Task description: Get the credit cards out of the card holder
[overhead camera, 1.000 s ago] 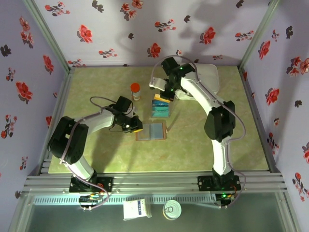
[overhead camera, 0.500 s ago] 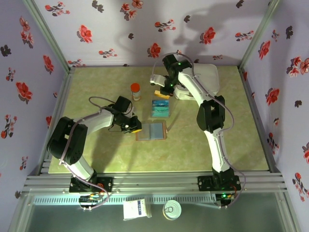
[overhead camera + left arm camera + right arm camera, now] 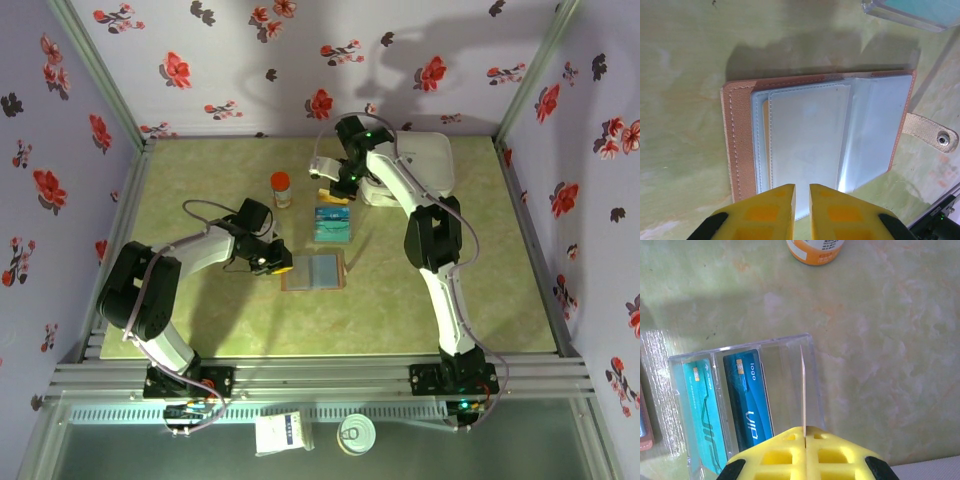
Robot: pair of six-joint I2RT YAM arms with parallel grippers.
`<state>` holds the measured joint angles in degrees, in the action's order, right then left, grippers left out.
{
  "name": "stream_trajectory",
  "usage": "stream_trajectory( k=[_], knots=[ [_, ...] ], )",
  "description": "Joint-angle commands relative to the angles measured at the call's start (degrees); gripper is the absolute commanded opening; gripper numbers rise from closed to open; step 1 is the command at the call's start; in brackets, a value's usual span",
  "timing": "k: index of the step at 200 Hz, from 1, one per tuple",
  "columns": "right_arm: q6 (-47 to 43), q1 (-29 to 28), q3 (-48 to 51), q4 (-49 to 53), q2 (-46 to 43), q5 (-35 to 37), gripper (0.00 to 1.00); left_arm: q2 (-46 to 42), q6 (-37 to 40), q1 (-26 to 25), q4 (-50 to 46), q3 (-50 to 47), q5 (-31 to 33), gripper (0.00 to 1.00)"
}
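The card holder (image 3: 313, 271) (image 3: 815, 140) lies open on the table, brown with grey-blue pockets and its tab (image 3: 932, 134) flung to the right. My left gripper (image 3: 277, 266) (image 3: 801, 187) sits at its left edge with the yellow fingertips over the near pocket edge, shut to a thin slit with nothing between them. My right gripper (image 3: 335, 192) (image 3: 804, 429) is shut on an orange credit card (image 3: 334, 196), seen edge-on (image 3: 802, 390) above a bare slot of a clear tray (image 3: 807, 347). A teal card (image 3: 702, 405) and a blue card (image 3: 747, 395) lie in that tray (image 3: 332, 225).
An orange-capped bottle (image 3: 281, 188) (image 3: 815, 250) stands just left of the right gripper. A white rounded case (image 3: 425, 165) lies at the back behind the right arm. Patterned walls close the table on three sides.
The right arm has folded up and drawn its gripper, still holding the card, slightly toward the back of the table. The left arm has not moved.
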<state>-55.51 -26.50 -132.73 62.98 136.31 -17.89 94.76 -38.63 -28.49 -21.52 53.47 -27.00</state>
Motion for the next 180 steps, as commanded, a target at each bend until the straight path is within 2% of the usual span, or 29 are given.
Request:
stream_trajectory(
  k=[1, 24, 35, 78, 180],
  knots=[
    [-0.5, 0.2, -1.8, 0.7, 1.5, -1.1, 0.01, -0.1, -0.5, 0.5, -0.8, -1.0, 0.2, 0.15],
    [0.1, 0.1, -2.0, 0.5, 1.4, 0.0, 0.17, 0.0, -0.3, 0.5, -0.8, -1.1, 0.0, 0.15],
    [0.9, 0.2, -2.0, -0.4, 0.9, 1.0, 0.2, -0.2, -0.3, 0.5, -1.0, -1.1, -0.1, 0.15],
    [4.8, 0.2, 0.5, -8.8, -1.4, 6.7, 0.2, -0.1, -0.4, 0.5, -0.7, -1.0, 0.1, 0.15],
    [5.6, -1.1, 6.2, -12.4, 0.0, 6.0, 0.21, 0.1, -0.3, 0.5, -0.9, -0.7, 0.1, 0.15]
  ],
)
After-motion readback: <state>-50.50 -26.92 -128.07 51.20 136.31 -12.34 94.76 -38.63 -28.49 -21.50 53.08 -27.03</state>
